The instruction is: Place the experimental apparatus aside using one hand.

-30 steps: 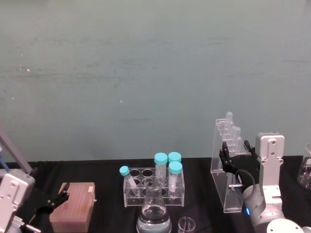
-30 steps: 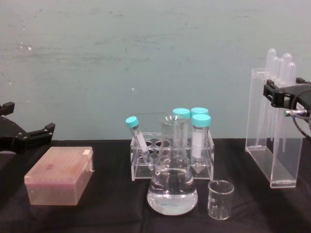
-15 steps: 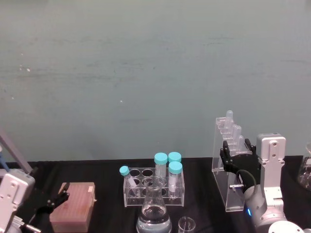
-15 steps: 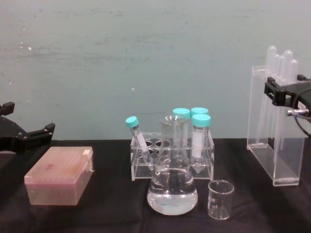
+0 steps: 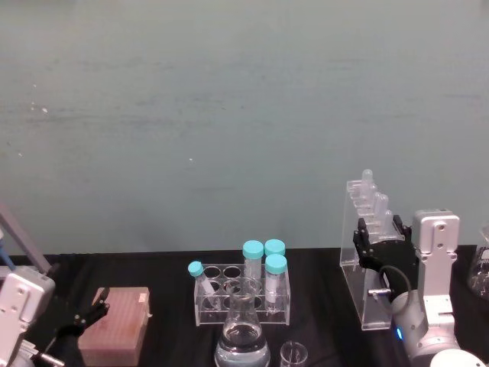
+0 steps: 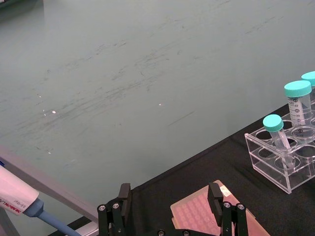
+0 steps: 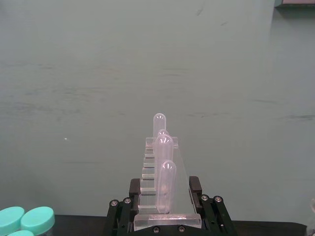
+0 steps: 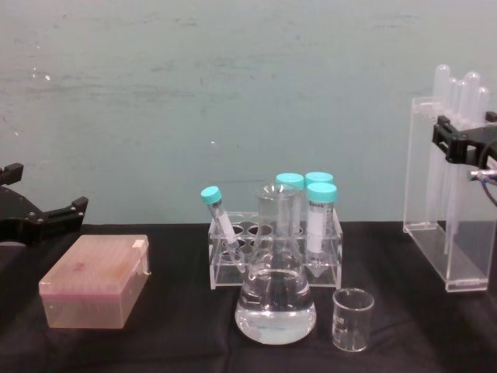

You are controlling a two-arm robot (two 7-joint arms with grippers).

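My right end effector (image 5: 378, 235) pinches rack (image 5: 367, 294) near top: high grip steadies tall tubes (image 7: 166, 177) upright for move aside. My left end effector (image 6: 169, 191) spread, parked at left.

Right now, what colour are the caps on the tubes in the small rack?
Turquoise caps, all four alike; they show best in the chest view.
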